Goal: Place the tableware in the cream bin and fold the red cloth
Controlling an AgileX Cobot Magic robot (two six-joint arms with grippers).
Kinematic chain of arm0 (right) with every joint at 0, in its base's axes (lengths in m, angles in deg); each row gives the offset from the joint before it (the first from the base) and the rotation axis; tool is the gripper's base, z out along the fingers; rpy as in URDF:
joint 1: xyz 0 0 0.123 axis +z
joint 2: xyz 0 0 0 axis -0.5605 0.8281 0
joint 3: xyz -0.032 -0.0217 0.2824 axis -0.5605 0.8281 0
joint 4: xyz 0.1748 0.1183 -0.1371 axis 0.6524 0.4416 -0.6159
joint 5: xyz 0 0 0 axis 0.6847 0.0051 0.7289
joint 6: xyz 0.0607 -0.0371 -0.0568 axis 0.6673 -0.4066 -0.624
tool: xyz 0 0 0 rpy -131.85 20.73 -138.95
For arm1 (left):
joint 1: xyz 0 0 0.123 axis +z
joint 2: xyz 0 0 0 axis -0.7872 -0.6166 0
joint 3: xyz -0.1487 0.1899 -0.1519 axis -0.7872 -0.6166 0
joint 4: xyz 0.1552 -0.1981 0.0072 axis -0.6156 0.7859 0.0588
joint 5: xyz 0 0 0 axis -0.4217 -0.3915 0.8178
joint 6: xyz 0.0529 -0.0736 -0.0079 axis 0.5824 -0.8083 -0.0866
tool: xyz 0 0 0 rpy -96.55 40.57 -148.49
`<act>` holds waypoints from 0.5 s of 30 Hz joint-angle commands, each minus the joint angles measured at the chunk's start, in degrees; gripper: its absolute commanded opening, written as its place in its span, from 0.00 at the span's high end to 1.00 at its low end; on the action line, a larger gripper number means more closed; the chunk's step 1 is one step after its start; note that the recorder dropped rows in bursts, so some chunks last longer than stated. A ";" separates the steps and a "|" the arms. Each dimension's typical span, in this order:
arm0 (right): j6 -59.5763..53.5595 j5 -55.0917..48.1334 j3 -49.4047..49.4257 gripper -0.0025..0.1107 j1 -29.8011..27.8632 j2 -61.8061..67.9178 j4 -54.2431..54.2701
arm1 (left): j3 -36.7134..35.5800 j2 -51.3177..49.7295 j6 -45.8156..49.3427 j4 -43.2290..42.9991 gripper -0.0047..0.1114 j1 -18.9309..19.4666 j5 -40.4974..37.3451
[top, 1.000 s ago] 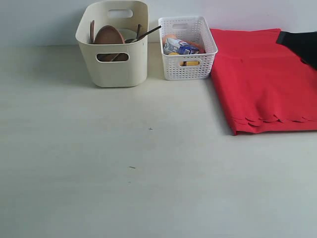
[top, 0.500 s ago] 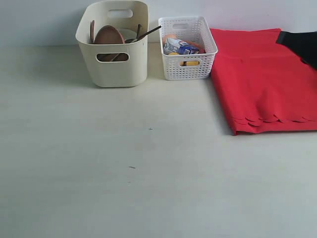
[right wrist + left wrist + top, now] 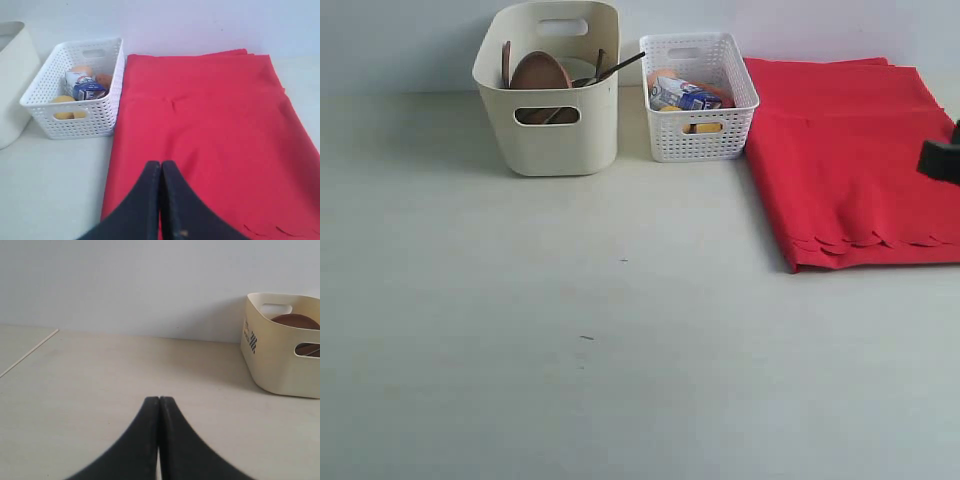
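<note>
The cream bin [image 3: 550, 110] stands at the back of the table with the round brown plate [image 3: 540, 72] leaning inside it and dark utensil handles [image 3: 612, 68] poking over its rim. The red cloth [image 3: 850, 150] lies flat and folded at the right, its scalloped edge [image 3: 865, 243] toward the front. My right gripper [image 3: 160, 163] is shut and empty, hovering over the red cloth [image 3: 215, 125]. Only a dark part of the right arm [image 3: 942, 160] shows at the exterior view's right edge. My left gripper [image 3: 159, 399] is shut and empty above bare table, the cream bin [image 3: 280, 355] off to one side.
A white lattice basket [image 3: 698, 95] with a blue-white carton [image 3: 82, 87] and food pieces stands between the bin and the cloth, touching the cloth's edge. A pale wall runs behind everything. The left arm is out of the exterior view.
The dark part of the right arm moved from over the cloth's far right corner toward the front, now lower at the right edge. Bin, basket and cloth have not moved.
</note>
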 commanded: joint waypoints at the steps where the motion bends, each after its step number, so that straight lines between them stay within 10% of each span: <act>1: 1.00 0.28 9.96 0.98 0.23 -15.37 -5.84 | -0.13 0.30 0.00 0.35 0.95 0.07 -0.04; 15: 1.00 -13.09 16.90 0.98 -0.43 -49.67 -5.84 | -0.13 0.30 0.00 0.35 0.95 0.07 -0.04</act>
